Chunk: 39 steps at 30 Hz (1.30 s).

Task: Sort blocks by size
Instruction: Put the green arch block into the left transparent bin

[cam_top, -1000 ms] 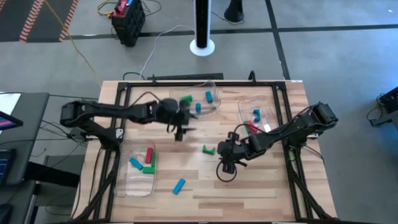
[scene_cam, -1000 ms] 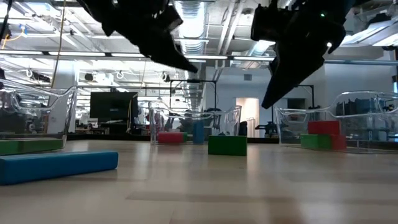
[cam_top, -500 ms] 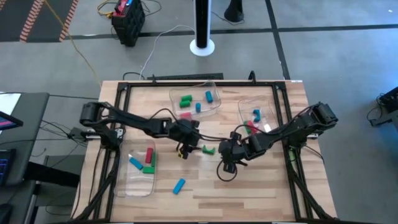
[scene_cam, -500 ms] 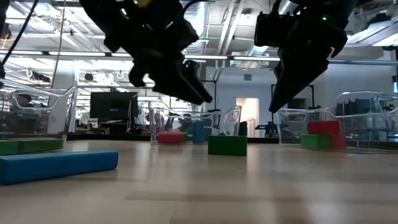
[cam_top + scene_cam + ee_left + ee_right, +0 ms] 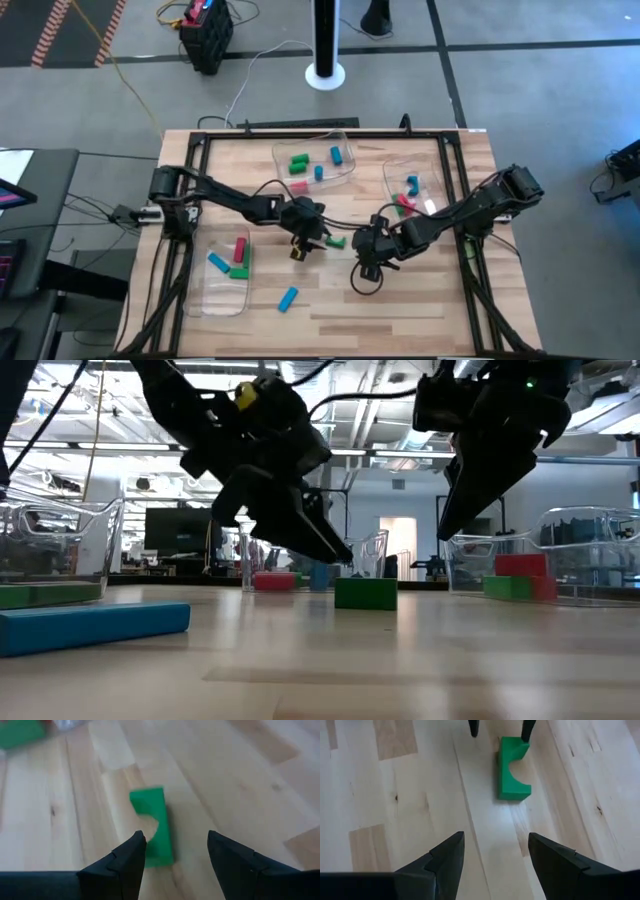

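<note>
green block (image 5: 152, 827) on desk — light, stiff, notched — left claw (image 5: 175, 851) apart over its flat sides.

A pale wooden counter (image 5: 400, 300) is standing on a grey concrete floor (image 5: 540, 90) crossed by dark lines. A white post on a round base (image 5: 326, 72) is rising behind it, beside a black crate (image 5: 206, 35) trailing cables. Orange-striped hazard tape (image 5: 55, 30) is marking the floor's far corner. Across the room, ceiling strip lights (image 5: 60, 450) are glowing and a bright doorway (image 5: 396, 545) is showing.
</note>
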{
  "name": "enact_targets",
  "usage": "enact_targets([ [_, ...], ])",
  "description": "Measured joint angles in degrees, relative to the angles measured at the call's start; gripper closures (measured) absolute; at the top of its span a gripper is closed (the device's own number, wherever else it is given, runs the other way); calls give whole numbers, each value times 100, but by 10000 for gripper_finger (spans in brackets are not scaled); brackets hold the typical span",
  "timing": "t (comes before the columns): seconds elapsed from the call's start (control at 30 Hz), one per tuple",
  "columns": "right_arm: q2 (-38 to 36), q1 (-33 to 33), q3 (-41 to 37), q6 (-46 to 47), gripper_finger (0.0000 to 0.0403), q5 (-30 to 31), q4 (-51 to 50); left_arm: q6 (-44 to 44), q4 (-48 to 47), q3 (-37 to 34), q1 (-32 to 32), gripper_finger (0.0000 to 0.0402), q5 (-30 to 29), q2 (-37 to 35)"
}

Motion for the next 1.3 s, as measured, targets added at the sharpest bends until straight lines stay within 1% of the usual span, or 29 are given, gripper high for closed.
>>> enact_targets([
  [0.1,0,2,0,0,155,2,12,-34,242,0,4,197,-272,183],
  [0.17,0,2,0,0,155,6,15,-54,349,0,11,196,-310,215],
  [0.27,0,1,0,0,155,16,13,-80,557,0,9,192,-581,244],
  [0.3,0,0,0,0,155,20,14,-78,565,0,14,192,-587,253],
  [0.43,0,2,0,0,155,20,-4,0,660,-1,22,191,-427,253],
  [0.53,0,0,0,-2,155,20,-5,10,776,-2,20,191,-431,253],
  [0.7,0,0,0,-48,155,20,1,368,776,2,80,191,-427,294],
  [1.0,0,1,0,-88,155,122,61,426,382,299,264,191,-259,697],
  [1.13,0,3,0,-90,155,125,56,468,207,472,262,191,-158,671],
  [1.3,0,30,0,-75,155,127,24,426,161,457,262,191,-153,692],
])
